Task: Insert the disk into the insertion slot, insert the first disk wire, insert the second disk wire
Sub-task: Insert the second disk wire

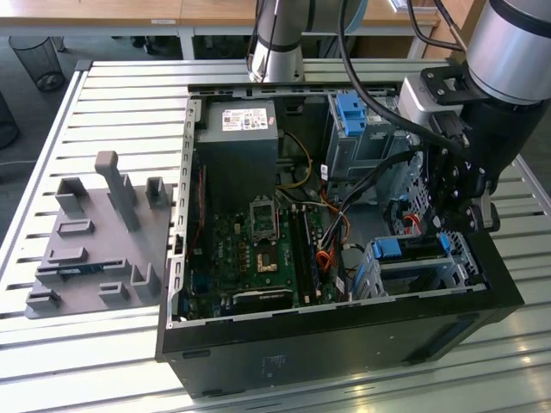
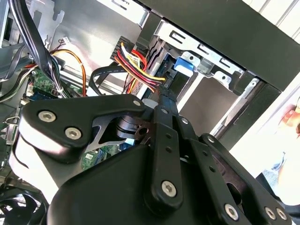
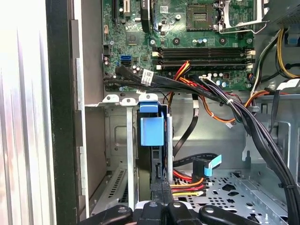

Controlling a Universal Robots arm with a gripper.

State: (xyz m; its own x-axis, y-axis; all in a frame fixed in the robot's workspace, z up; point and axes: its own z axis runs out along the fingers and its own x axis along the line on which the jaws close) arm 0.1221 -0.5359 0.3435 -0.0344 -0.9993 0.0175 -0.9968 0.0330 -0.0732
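Bright daylight, blown-out glare at edges.

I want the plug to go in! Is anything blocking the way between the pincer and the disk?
Nothing visible does. The pincer holds the wire plug right at the end of the disk, which already sits in the insertion slot.

disk [image 1: 411,247] in insertion slot [image 1: 372,277] | disk wire [image 3: 186,185] in pincer [image 3: 165,206]

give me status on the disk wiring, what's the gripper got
gripper shut on wire plug, held at end of disk. disk seated in insertion slot. blue-tipped cable loose alongside, not blocking.
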